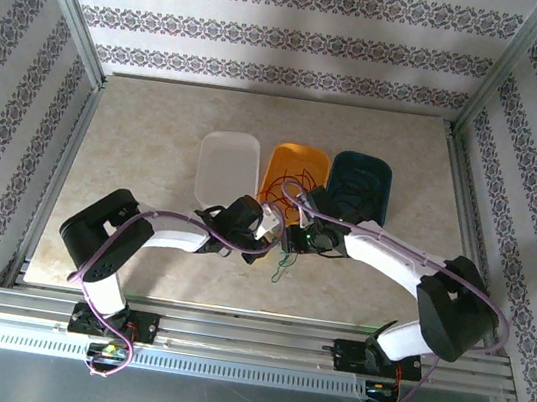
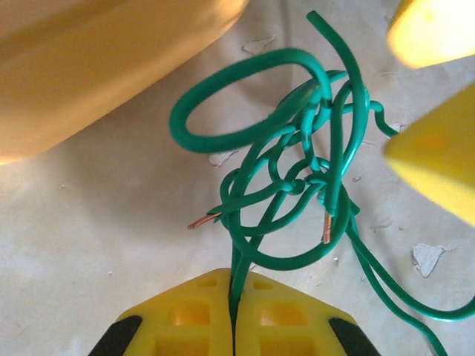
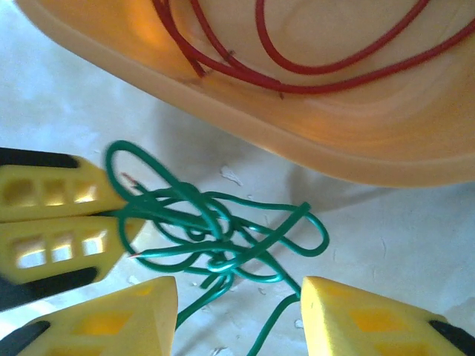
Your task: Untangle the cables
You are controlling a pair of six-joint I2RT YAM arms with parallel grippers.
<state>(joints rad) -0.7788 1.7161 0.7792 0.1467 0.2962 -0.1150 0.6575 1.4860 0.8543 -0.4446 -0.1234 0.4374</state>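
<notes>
Cable: the thin green plastic-coated wire [image 2: 297,170], knotted into several loops with bare copper ends, lies on the pale marbled table [image 2: 89,245], just beside the orange plastic tray [image 3: 319,148].
Left gripper: your left gripper [image 2: 234,289] is clenched on one strand leaving the knot.
Right gripper: your right gripper [image 3: 237,297] stands spread, jaws either side of the knot, grasping nothing.
Step in hand: close on one outer loop, not the core; anchor with the left, draw apart slowly.
Tray contents: a thin red wire [image 3: 297,67], coiled.

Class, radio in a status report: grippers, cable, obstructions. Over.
Left gripper shut on thin green knotted cable. Right gripper open by the knot. Orange plastic tray close by.
</notes>
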